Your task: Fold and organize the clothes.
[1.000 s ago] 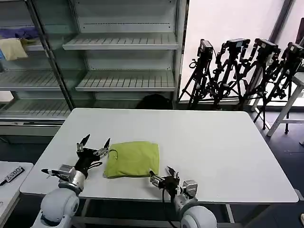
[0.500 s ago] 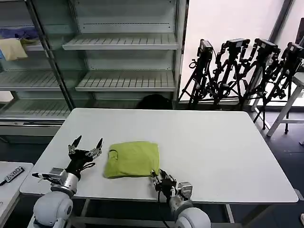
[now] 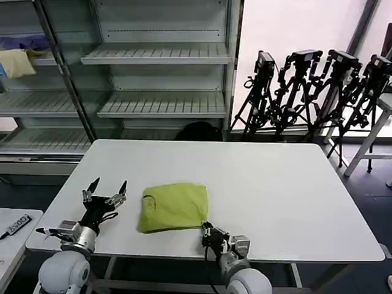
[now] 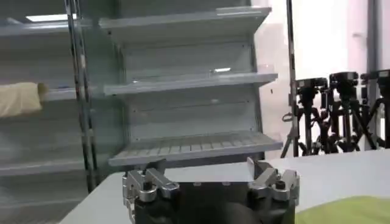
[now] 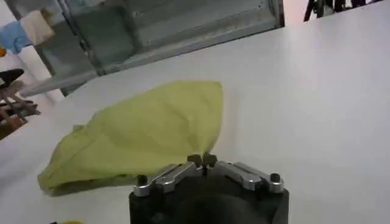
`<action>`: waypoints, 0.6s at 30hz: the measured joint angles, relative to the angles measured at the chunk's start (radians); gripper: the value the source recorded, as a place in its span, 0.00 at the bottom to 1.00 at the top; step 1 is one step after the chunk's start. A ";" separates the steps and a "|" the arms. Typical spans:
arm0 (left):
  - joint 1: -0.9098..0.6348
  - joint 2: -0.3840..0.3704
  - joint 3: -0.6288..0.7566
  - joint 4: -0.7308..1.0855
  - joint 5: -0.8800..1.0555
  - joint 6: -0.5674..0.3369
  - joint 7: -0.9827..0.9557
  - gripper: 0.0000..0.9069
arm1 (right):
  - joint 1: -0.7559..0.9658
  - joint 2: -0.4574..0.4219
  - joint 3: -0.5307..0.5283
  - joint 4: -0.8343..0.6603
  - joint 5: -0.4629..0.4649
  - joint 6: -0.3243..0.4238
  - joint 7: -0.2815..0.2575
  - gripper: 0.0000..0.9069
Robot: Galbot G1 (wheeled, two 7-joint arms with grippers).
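White table [image 3: 275, 184], shelving behind | folded lime T-shirt [image 3: 174, 207] lies near front edge | right gripper [image 3: 207, 229] fingers closed, pinching shirt's near right corner | left gripper [image 3: 105, 191] fingers spread wide, empty, left of shirt, apart.

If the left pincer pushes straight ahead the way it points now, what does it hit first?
Probably nothing close: the open left pincer sits beside the T-shirt, apart from it, aimed over bare table toward the shelving. Depth is uncertain.

Bare table [image 3: 275, 184] lies open around the T-shirt [image 3: 174, 207]; shelving [image 3: 159, 79] stands behind.
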 measured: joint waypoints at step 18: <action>-0.001 -0.007 0.013 0.012 0.002 -0.010 0.011 1.00 | -0.159 -0.020 0.123 0.095 0.014 0.013 -0.048 0.00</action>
